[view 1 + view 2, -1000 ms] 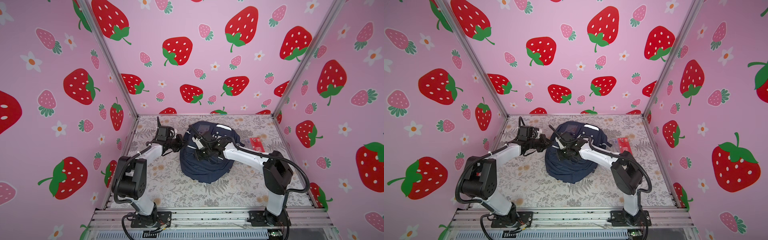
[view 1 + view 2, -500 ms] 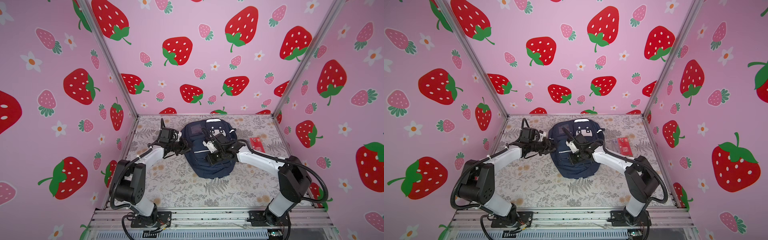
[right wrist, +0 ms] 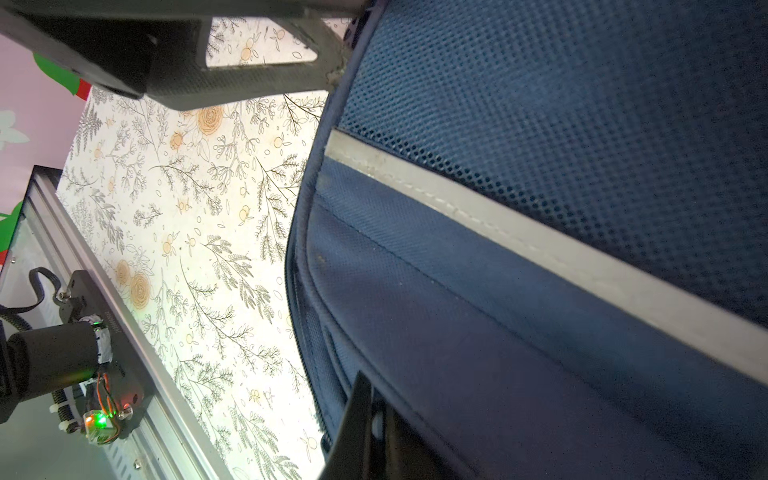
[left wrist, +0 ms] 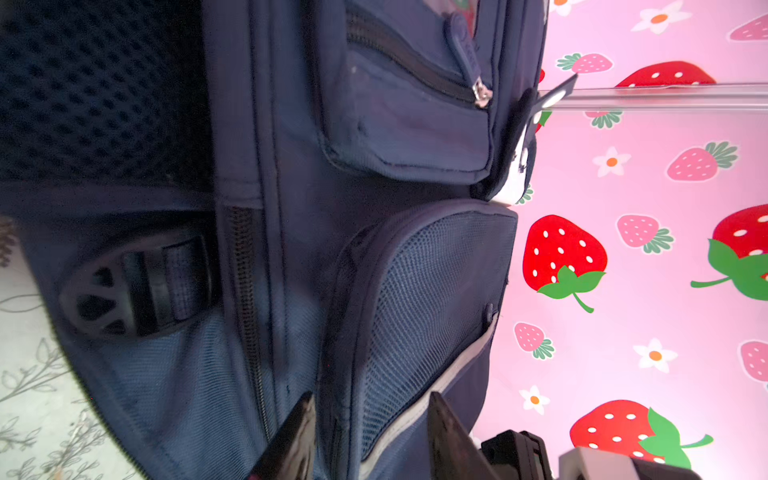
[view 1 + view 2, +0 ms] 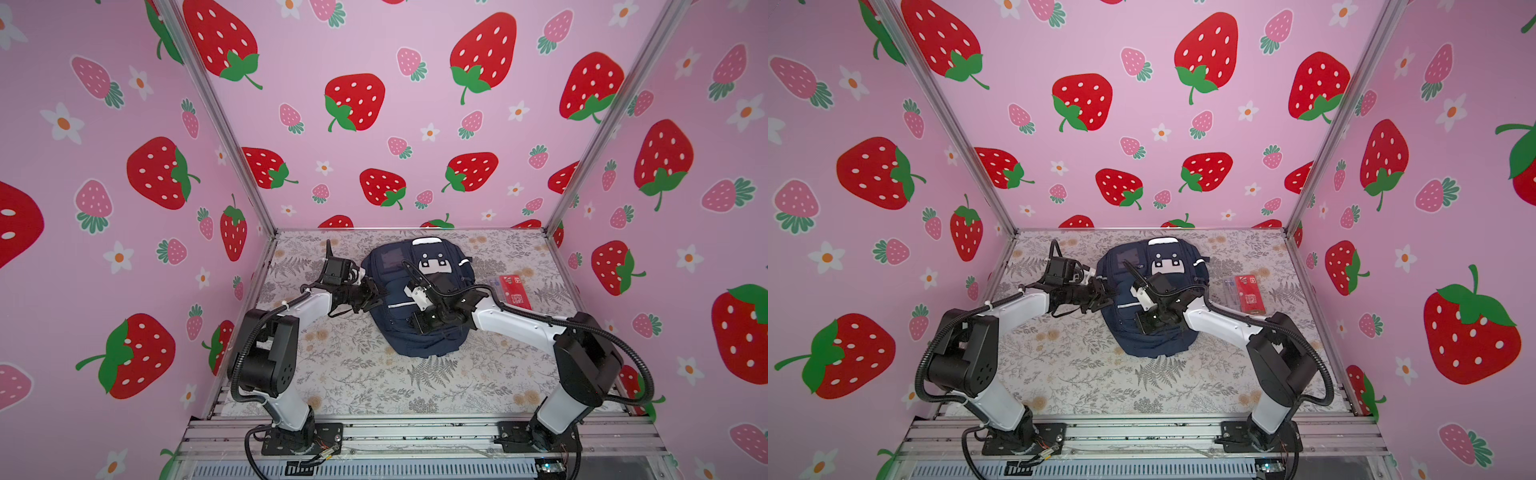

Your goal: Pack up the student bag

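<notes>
The student bag, navy with a white patch of black squares, lies flat and front up on the flowered table in both top views. My left gripper is at the bag's left side. In the left wrist view this gripper is open, its fingers straddling the rim of a mesh front pocket on the bag. My right gripper lies on the bag's lower front. In the right wrist view it is shut at a seam beside the zip of the bag.
A flat red packet lies on the table to the right of the bag. Pink strawberry walls close in the table on three sides. A metal rail runs along the near edge.
The bag was bunched up between both grippers; it has dropped flat with its front up. My left gripper has opened. My right gripper has stayed shut and moved toward the near edge.
</notes>
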Motion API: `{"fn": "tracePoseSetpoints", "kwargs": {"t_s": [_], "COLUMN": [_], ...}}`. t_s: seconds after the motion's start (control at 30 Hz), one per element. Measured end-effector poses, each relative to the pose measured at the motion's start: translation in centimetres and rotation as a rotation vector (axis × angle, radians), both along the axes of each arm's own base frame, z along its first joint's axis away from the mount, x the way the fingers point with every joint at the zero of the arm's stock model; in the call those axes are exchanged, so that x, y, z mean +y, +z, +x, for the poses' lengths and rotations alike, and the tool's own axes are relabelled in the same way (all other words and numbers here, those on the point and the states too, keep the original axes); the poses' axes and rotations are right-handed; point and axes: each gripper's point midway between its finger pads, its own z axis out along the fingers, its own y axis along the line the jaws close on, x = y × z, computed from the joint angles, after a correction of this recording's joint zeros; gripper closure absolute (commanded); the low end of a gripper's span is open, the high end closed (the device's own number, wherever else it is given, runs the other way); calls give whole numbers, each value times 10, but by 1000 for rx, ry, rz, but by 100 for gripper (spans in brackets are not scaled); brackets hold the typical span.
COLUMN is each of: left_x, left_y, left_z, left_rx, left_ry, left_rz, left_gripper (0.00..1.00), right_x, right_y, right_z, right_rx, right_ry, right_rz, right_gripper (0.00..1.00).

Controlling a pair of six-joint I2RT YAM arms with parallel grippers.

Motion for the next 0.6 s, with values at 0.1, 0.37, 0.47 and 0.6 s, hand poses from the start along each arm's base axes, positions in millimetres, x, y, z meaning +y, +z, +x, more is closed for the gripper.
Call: {"fn": "tracePoseSetpoints", "kwargs": {"t_s": [0.1,0.37,0.47,0.6], "left_x": [-7,-16,-16,-16], "left_y": [-4,-12,-11,-10], "left_z": [-1,0,0,-1], "left_rx": [11,51,51,43], "left_ry": [-11,-4,3,15], "left_rz": [-7,-27,-38,-51], "left_gripper": [65,100,100,100], "right_x": [1,5,10,21], "right_y": [0,3,4,10], "right_z": [-1,-2,-6,-11], "right_rx": [-1,-15,-28,-60], "right_ry": [-1,-20,-24,-36], "right_rz": [-1,3,-3,-10], "right_gripper": [100,100,100,100]}}
